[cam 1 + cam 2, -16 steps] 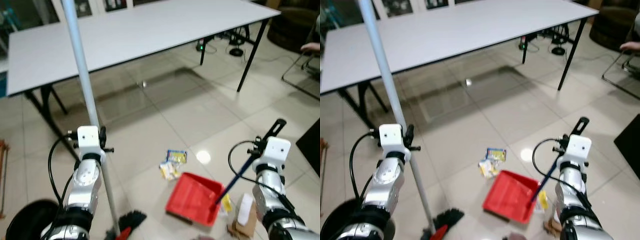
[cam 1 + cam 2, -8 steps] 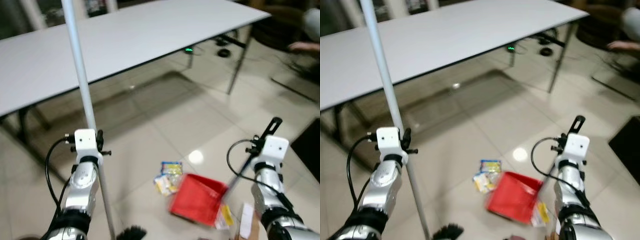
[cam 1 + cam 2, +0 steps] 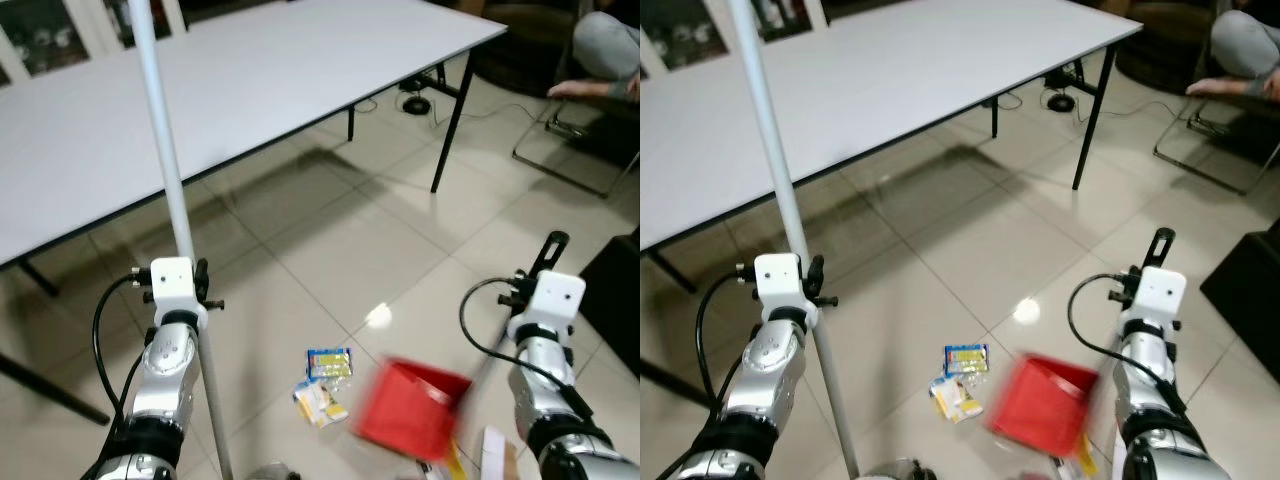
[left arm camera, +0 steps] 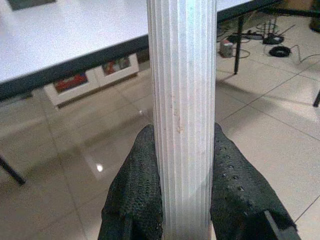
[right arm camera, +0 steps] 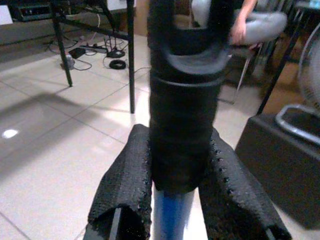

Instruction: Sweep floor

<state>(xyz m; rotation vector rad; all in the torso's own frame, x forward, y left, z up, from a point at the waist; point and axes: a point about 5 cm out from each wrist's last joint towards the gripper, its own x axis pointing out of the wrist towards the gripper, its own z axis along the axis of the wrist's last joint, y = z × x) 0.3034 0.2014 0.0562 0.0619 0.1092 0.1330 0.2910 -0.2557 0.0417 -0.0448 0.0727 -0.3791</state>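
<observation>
Sweep in hand: broom and dustpan both gripped, litter not yet collected.
Left end effector (image 4: pixel 182 200) clamped on broom pole (image 3: pixel 168 185); right end effector (image 5: pixel 172 197) clamped on dustpan handle (image 5: pixel 182 100). Red dustpan (image 3: pixel 415 408) beside wrappers (image 3: pixel 322 380) on floor (image 3: pixel 330 240). Next, likely: brush wrappers into the pan.

Broom pole (image 3: pixel 170 190): white, ribbed, near upright, clamped in the left gripper (image 4: pixel 182 200). Red dustpan (image 3: pixel 412 408): blurred, apparently tilted, on the tiles below the right gripper (image 5: pixel 180 200), which grips its black-capped handle (image 5: pixel 184 100).
</observation>
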